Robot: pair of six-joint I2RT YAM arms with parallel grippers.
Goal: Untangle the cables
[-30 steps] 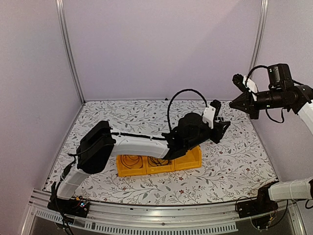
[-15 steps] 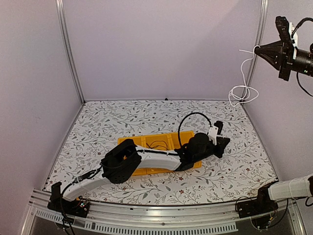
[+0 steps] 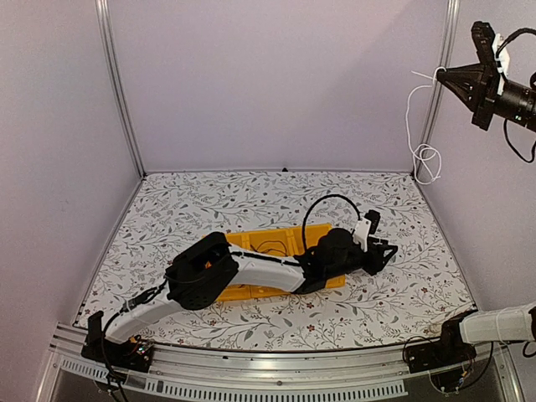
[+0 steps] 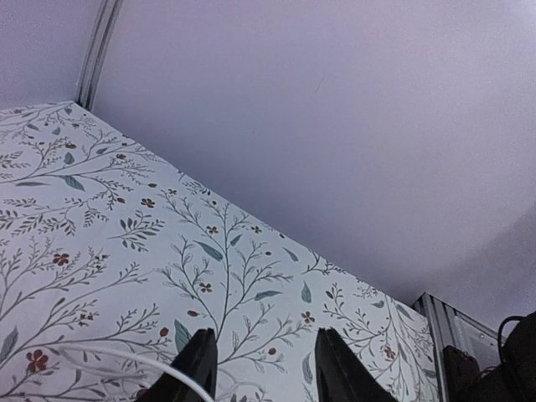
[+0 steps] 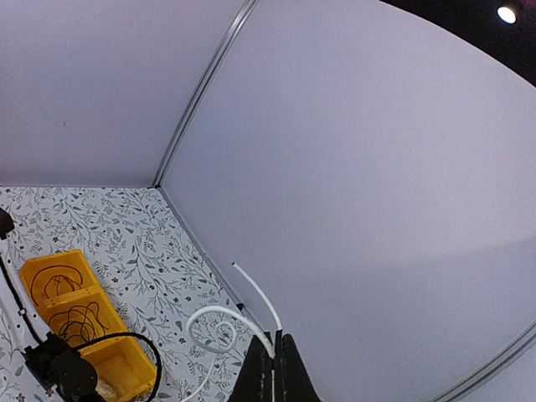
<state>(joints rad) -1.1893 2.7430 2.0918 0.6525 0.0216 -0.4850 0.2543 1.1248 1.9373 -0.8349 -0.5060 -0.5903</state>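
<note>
We see a table (image 3: 167, 209) covered with a floral print. A yellow bin (image 3: 293, 234) with compartments lies directly on it, about midway between left and right, toward the near edge.

Thin white cable (image 3: 416, 113): dangling at 2 o'clock, high above table, lower end coiled in small loops. Dark cables (image 5: 78, 319): coiled inside yellow bin (image 3: 241, 240) compartments, centre.

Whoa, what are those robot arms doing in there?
They're sorting out tangled cables. The right gripper pinches a white cable high up near the back right corner, and it dangles in loops. The left gripper is low over the table past the yellow bin, jaws open, holding nothing. Other thin cables lie in the bin.
</note>
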